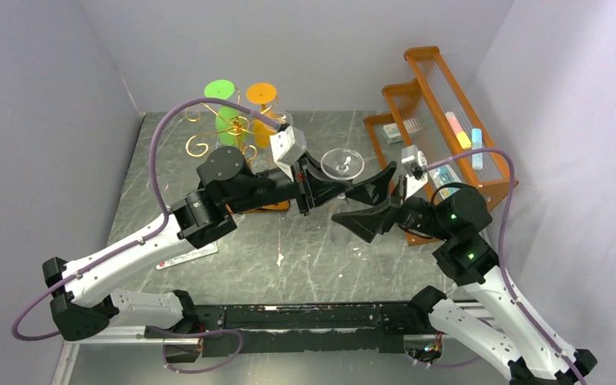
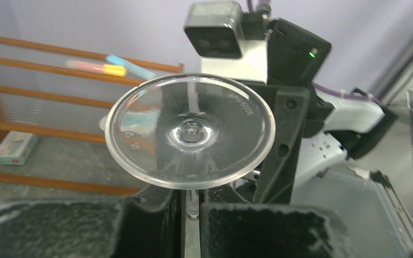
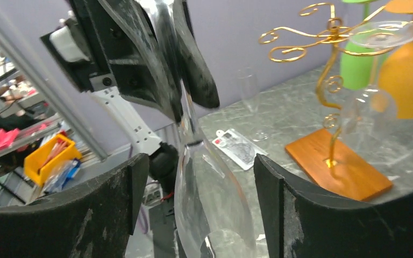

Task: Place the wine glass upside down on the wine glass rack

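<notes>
The wine glass (image 2: 191,131) is held foot-up above the table, its stem clenched by the left gripper (image 2: 191,215). Its bowl is flanked, untouched, by the spread-open right gripper (image 3: 193,188). On the wine glass rack (image 1: 237,128) three glasses (image 3: 408,80) are hung: one green, one orange, one clear.

- two robot arms: one left arm (image 1: 120,261) and one right arm (image 1: 489,281).
- two grippers: one left gripper (image 2: 192,215) and one right gripper (image 3: 199,161).
- four wine glasses that i can count for sure: one clear wine glass (image 2: 191,131) off the rack, and three hanging on it: one green glass (image 3: 360,69), one orange glass (image 3: 408,80) and one more clear glass (image 3: 368,110).
- one gold wine glass rack (image 3: 330,38) with one wooden base (image 3: 339,169).
- one big orange shelf (image 1: 441,80).
- little sticks on the shelf: one blue stick (image 1: 476,159), and a pink and yellow bit (image 1: 457,130) that may be one stick or two.
- one small card (image 3: 236,146).
- one table (image 1: 289,249).
</notes>
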Controlling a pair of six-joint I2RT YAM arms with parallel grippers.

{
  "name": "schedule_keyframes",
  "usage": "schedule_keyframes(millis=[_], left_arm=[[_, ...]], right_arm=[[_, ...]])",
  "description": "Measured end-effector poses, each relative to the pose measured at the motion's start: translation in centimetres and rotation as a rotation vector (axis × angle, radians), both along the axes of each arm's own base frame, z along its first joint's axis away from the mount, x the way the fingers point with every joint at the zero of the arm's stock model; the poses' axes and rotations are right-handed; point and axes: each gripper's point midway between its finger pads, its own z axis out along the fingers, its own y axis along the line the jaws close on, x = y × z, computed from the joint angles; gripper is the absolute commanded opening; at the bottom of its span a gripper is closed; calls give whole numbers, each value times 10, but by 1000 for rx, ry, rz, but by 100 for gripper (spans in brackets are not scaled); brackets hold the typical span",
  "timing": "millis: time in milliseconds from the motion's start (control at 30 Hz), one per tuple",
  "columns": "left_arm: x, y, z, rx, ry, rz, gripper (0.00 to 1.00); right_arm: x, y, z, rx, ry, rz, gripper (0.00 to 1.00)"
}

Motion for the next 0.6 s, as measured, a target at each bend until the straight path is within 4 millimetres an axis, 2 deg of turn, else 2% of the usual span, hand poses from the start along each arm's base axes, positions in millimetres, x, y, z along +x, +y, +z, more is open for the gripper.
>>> schedule_keyframes(millis=[133, 167, 300, 500, 600], left_arm=[[-14, -2, -15, 32, -2, -81, 5], [-17, -2, -19, 39, -1, -98, 5], [-27, -3, -29, 57, 0, -150, 5], [-34, -3, -30, 57, -7, -191, 5], [-35, -2, -28, 52, -12, -194, 5]], right_arm=[[-11, 5, -2, 15, -14, 78, 36], [-14, 6, -2, 22, -17, 94, 32], [-19, 6, -4, 49, -25, 118, 25], [-22, 7, -5, 80, -25, 142, 21], [-24, 9, -3, 100, -37, 166, 24]])
